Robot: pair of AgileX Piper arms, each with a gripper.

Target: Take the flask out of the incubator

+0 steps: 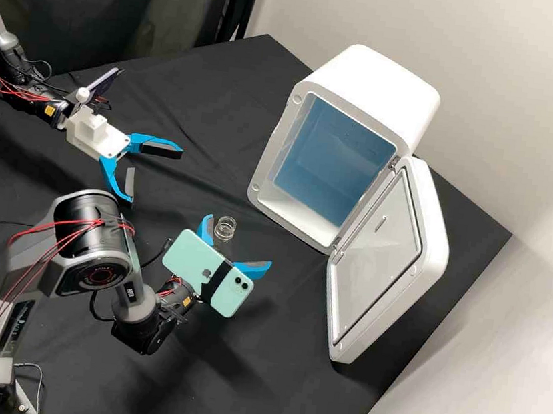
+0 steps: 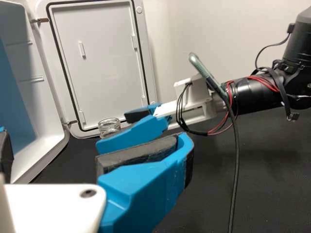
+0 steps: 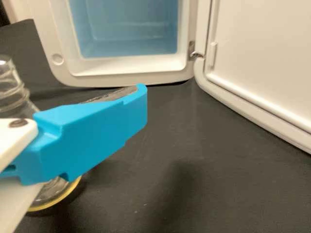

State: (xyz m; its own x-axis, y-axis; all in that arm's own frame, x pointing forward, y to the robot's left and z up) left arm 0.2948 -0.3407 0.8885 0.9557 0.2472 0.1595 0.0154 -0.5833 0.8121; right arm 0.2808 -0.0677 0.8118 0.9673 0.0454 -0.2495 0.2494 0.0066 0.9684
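Arms number two, each ending in one pincer and each carrying one phone; there is one flask and one incubator with one door. Farthest left in the high view, the left pincer (image 1: 156, 177) hangs above the black tabletop (image 1: 247, 116). Its two blue fingers are spread wide apart and hold nothing, well apart from the flask. A phone (image 1: 103, 83) sits behind it.

Next comes the right pincer (image 1: 238, 241), likewise spread wide, with one finger on either side of the flask (image 1: 225, 227). The flask stands upright on the tabletop, outside the incubator (image 1: 372, 84) and just in front of its opening. Whether either finger touches the glass cannot be made out.

The mint-green phone (image 1: 217, 282) on the right arm hides the flask's body, leaving only its neck and rim. In the right wrist view that arm's own finger (image 3: 87, 131) covers much of the flask (image 3: 10, 85), which is cut off at the edge. Rightmost, the door (image 1: 391, 261) is swung wide open.
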